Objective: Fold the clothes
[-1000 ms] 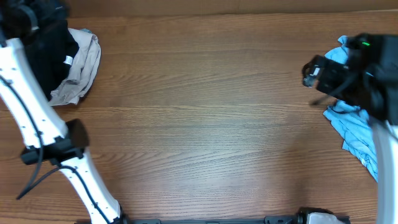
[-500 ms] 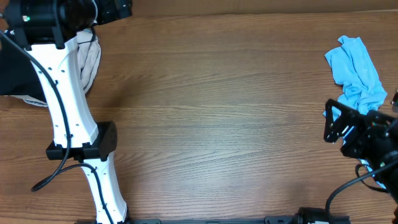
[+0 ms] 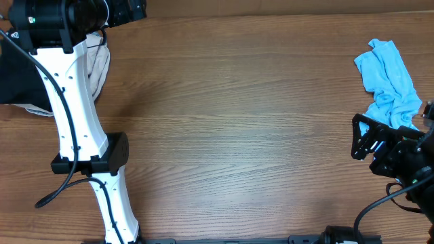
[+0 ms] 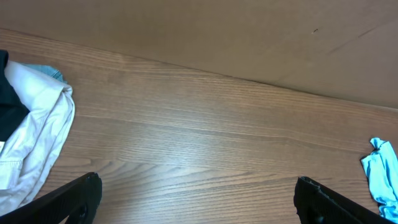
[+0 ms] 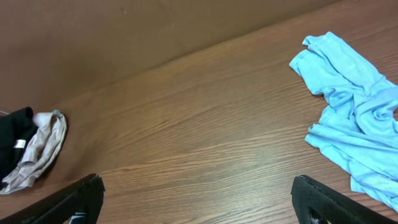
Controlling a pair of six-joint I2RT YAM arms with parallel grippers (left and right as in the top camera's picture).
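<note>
1. The black garment (image 3: pixel 17 78) lay at the far-left edge of the table (image 3: pixel 230 122). It was cut off by the overhead frame and partly hidden behind the white left arm (image 3: pixel 68 102), and a small white tag could be made out on it.
2. The beige garment (image 3: pixel 100 68) lay touching it, half covered by the same arm. The left wrist view showed more of its folds and a sliver of blue cloth (image 4: pixel 51 73), too small to identify.
3. The light blue garment (image 3: pixel 390 74) sat bunched at the far-right edge, well apart from the others. Its lower end was hidden overhead behind the right gripper (image 3: pixel 369 135).
4. The left gripper (image 4: pixel 196 202) was spread wide and held nothing, with only its fingertips showing.
5. The right gripper's fingers were likewise wide apart over the wood, gripping nothing.
</note>
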